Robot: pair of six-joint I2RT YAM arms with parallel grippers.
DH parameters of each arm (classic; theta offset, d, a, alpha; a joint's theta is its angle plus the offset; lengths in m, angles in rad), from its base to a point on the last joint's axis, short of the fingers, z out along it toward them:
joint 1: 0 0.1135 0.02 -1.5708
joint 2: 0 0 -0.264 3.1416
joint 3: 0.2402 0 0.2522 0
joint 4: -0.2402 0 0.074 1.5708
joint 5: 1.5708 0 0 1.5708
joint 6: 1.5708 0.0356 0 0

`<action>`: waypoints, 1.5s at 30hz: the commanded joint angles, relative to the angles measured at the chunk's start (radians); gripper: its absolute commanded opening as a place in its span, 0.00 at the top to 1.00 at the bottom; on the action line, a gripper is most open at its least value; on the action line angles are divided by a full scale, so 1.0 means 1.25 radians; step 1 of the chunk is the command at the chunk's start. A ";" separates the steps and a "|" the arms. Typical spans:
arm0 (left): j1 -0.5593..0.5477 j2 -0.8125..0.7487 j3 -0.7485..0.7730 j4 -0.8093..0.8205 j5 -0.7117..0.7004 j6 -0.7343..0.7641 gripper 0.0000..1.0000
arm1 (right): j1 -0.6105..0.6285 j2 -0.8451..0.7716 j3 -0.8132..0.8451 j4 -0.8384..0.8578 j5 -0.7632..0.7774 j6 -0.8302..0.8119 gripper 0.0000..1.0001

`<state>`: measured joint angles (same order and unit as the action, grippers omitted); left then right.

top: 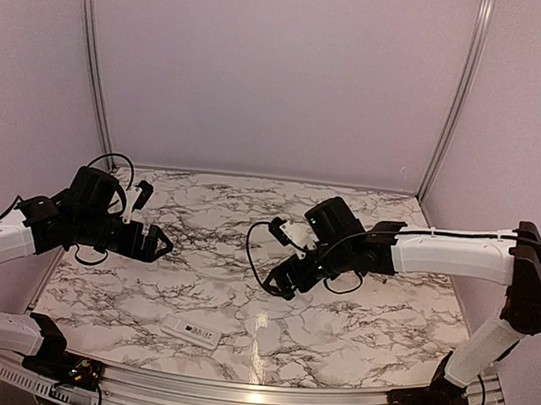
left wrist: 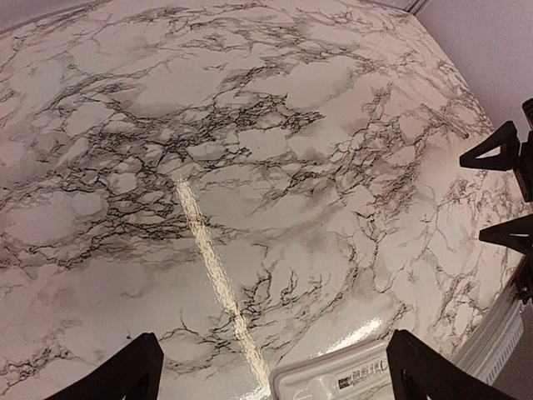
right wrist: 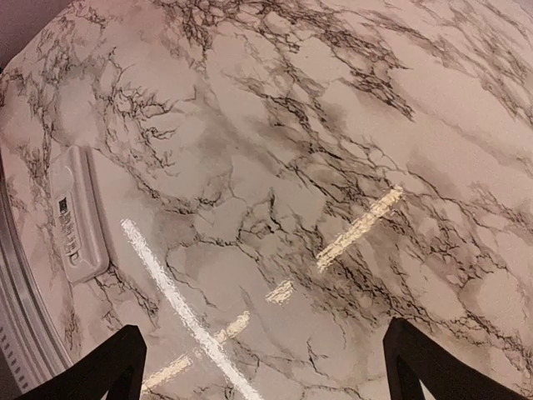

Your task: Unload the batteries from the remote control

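White remote control (top: 191, 331) lies print-up, batteries out of sight; my left gripper (top: 160, 243) and right gripper (top: 277, 287) gape wide, empty.

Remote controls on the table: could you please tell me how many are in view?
1. The white remote control lies flat on the marble table, near its front edge, left of centre. No second one shows in any view.

Glossy marble-pattern table (top: 355, 324), white remote control (top: 191, 331) lying flat near front edge, left of centre, dark print up
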<state>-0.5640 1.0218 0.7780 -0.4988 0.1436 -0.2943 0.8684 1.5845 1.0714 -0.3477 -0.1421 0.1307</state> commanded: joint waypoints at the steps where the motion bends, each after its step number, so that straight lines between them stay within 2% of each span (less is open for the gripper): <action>1: -0.003 -0.025 -0.014 0.013 -0.033 0.007 0.01 | 0.098 0.039 0.036 0.044 -0.012 -0.111 0.02; 11: -0.003 -0.057 -0.022 0.022 -0.087 0.006 0.01 | 0.199 0.132 0.050 0.128 -0.063 -0.204 0.02; 19: -0.003 -0.075 -0.023 0.018 -0.133 0.001 0.01 | 0.260 0.236 0.123 0.114 0.004 -0.293 0.02; 34: -0.003 -0.118 -0.025 0.011 -0.180 -0.017 0.01 | 0.327 0.344 0.203 0.148 0.005 -0.259 0.02; 45: -0.025 -0.111 -0.023 0.003 -0.203 -0.015 0.01 | 0.335 0.368 0.192 0.165 0.030 -0.229 0.15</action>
<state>-0.5922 0.8783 0.7559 -0.4957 -0.0887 -0.3080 1.2819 2.0281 1.2953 -0.1646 -0.1238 -0.1795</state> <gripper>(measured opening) 0.990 0.874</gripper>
